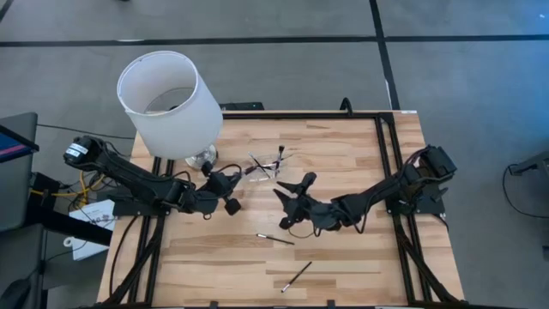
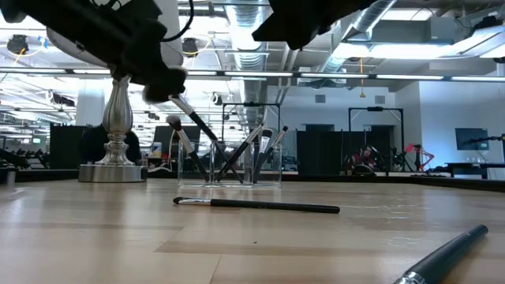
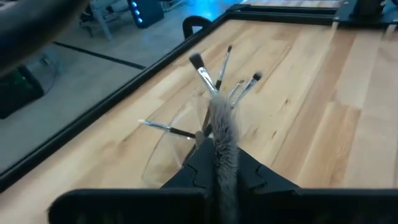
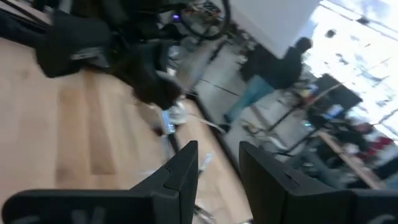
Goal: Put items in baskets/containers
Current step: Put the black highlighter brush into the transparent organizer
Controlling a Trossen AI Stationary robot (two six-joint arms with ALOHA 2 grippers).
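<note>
High view: two brushes (image 1: pixel 274 239) lie loose; left hand (image 1: pixel 230 182) pinches one brush (image 2: pixel 193 122); right hand (image 1: pixel 292 199) spread

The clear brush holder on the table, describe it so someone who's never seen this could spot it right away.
Find the big white lampshade at the wooden table's far left corner. Just right of its silver base stands the clear holder, nearly invisible. Unlike the two brushes lying flat nearer the front, its brushes stick up at angles.

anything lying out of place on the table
Yes: two brushes lie flat on the wood, outside the clear holder, one mid-table and one near the front edge. The rest stand in the holder.
</note>
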